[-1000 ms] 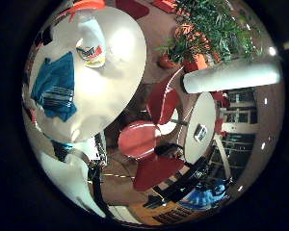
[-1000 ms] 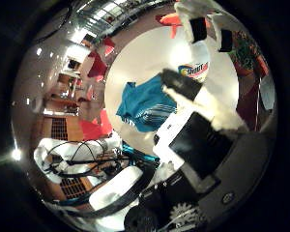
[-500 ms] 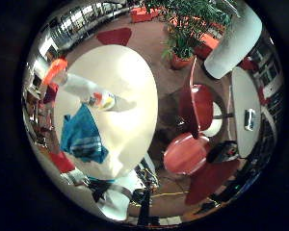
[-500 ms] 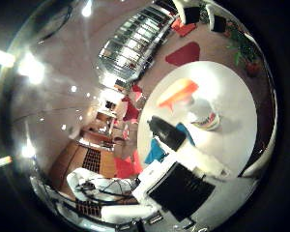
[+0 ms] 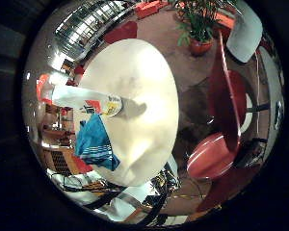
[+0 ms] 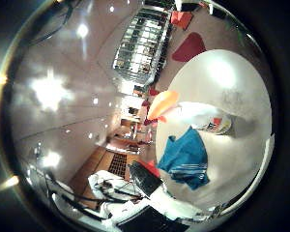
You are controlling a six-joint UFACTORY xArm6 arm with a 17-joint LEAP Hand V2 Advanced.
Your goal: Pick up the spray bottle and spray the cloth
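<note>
Hand: black and white parts show at the edge of the thumb-side view, close to the camera and beside the bench rim. Whether the fingers are open or curled cannot be told; nothing is seen in their hold. Palm faces the bench from well off.

Bench: round, white top. Bare over most of its surface.

Cloth: blue with pale stripes along one edge, lying crumpled and flat on the bench near its rim, on the side nearest the hand.

Bottle: white body with a printed label, orange spray head. Stands on the bench just beside the cloth, its base near the cloth's edge; contact cannot be told. Its shadow falls across the bench top. Nothing lies between hand and bottle.

Chairs: red, on the floor beside the bench, clear of the bottle and cloth.

Plant: green, in a reddish pot, on the floor beyond the bench.

Windows: gridded panes, far back.
</note>
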